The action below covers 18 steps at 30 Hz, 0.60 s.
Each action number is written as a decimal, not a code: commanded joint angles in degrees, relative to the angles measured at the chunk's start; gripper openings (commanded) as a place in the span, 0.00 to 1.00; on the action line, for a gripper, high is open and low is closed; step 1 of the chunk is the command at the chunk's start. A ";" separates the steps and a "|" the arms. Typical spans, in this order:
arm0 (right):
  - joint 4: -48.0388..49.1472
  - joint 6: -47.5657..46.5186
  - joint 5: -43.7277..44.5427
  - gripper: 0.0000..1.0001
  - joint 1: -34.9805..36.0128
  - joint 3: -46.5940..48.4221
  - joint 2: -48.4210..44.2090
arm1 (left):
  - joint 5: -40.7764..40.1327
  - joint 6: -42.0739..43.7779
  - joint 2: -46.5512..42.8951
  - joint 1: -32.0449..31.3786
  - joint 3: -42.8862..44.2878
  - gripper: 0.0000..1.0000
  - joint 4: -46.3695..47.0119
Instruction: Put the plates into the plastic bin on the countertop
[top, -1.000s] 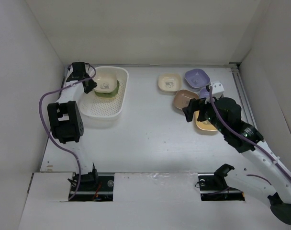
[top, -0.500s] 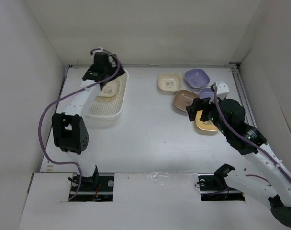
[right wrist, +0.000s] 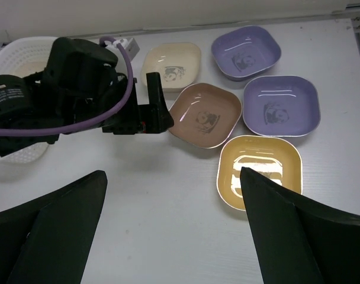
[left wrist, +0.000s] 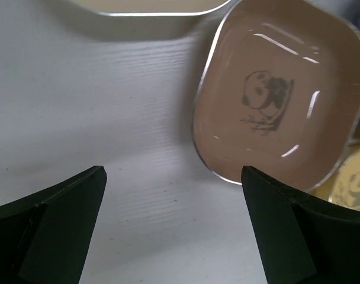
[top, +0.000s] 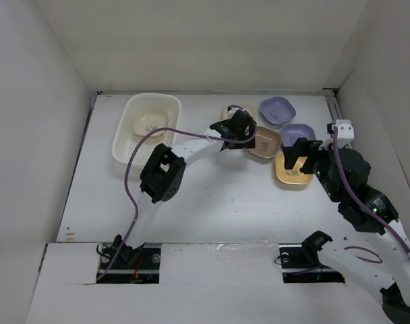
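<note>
Now that the left gripper (left wrist: 173, 173) has dropped a cream plate (top: 150, 123) in the plastic bin (top: 124, 146), it hangs wide open and empty, with the brown plate (left wrist: 280, 100) just ahead, probably next.

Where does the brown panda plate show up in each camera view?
Top external: brown plate sits right of centre, among the loose plates.
Left wrist: brown plate fills the upper right.
Right wrist: brown plate lies near the centre.
Shared landmark: yellow plate sits at its lower right in every view.

White countertop (top: 212, 196) — bin (top: 126, 150), 5 plates (right wrist: 205, 115)
</note>
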 commanded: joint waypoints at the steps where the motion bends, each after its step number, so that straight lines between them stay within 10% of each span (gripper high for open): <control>1: -0.49 0.64 0.53 1.00 -0.43 2.09 -0.92 | -2.15 -2.57 -0.03 0.78 3.29 0.96 -0.44; 13: 1.09 -0.41 -2.37 1.00 -0.43 1.04 -0.92 | -1.10 -3.81 7.63 0.78 6.62 0.83 1.23; 18: 1.62 -0.41 -2.37 1.00 -0.43 1.04 -0.92 | -2.50 -4.43 9.56 0.78 8.12 0.53 -2.02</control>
